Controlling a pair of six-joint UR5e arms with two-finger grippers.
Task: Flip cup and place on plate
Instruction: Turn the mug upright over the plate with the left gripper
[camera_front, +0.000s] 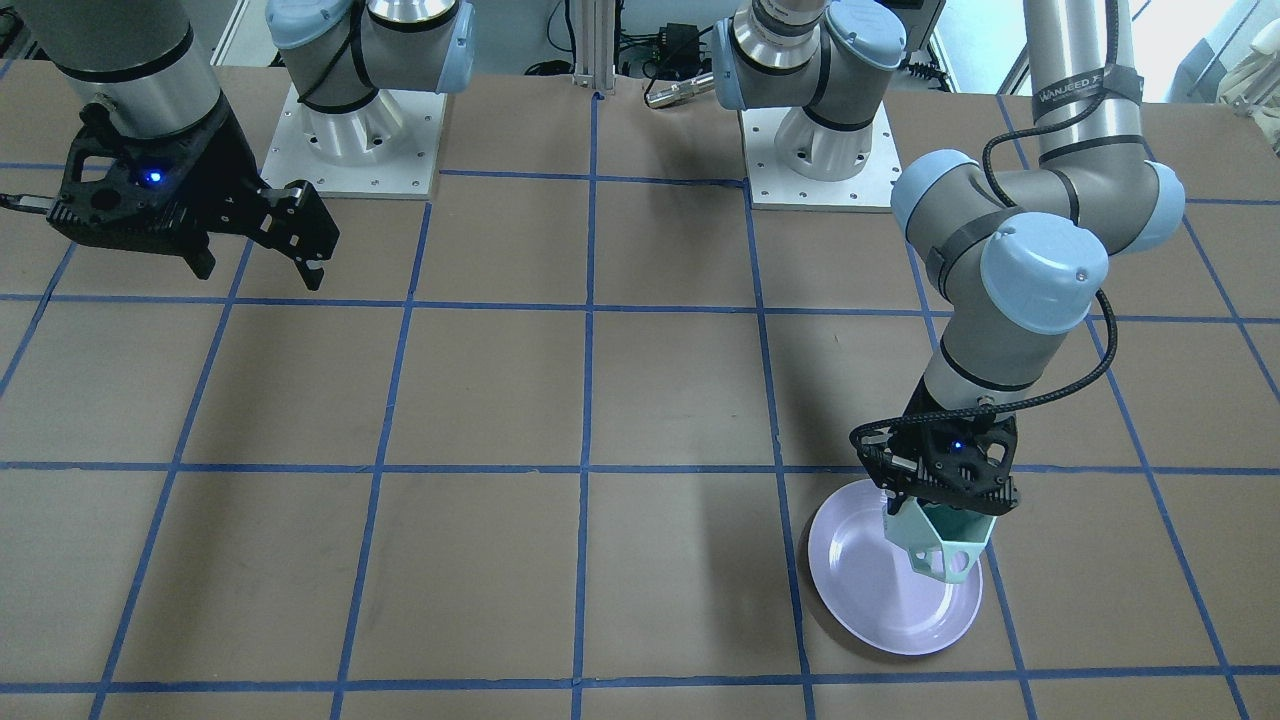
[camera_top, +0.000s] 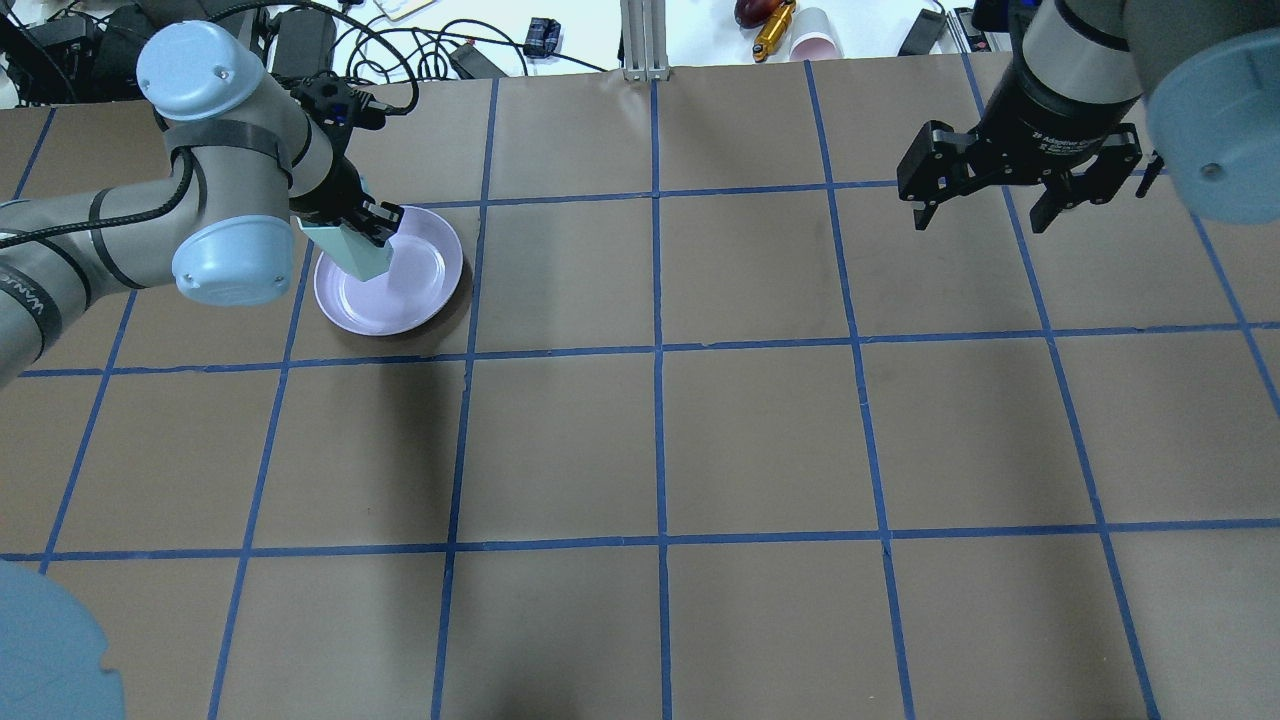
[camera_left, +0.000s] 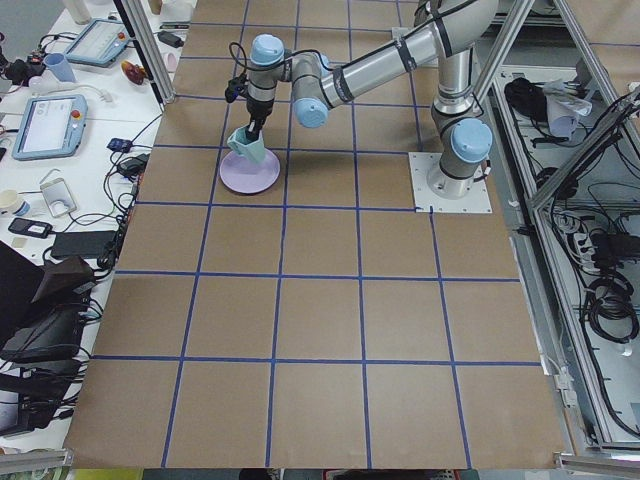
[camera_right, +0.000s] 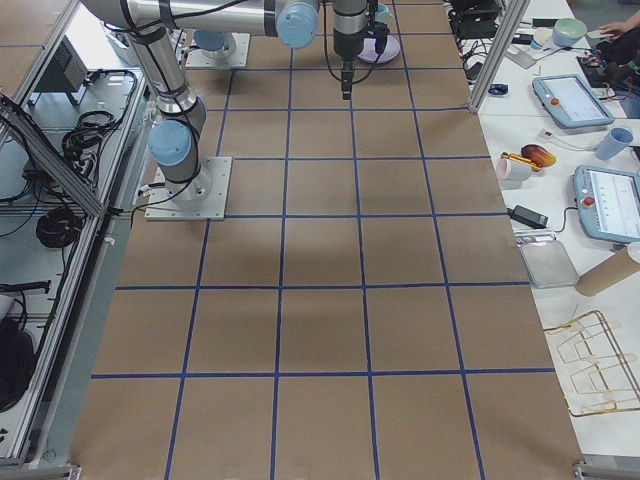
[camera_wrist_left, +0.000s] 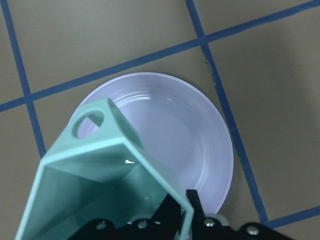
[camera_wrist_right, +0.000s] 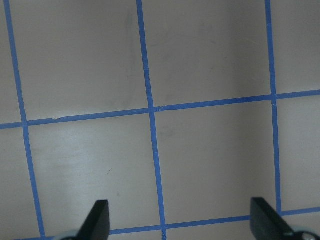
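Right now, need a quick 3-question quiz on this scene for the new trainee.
1. Which gripper holds the mint-green cup?
2. The right gripper is: A) shut on the cup, B) open and empty, C) shut and empty.
3. True or false: the cup is held over the lavender plate.
Key: 1 the left gripper; 2 B; 3 true.
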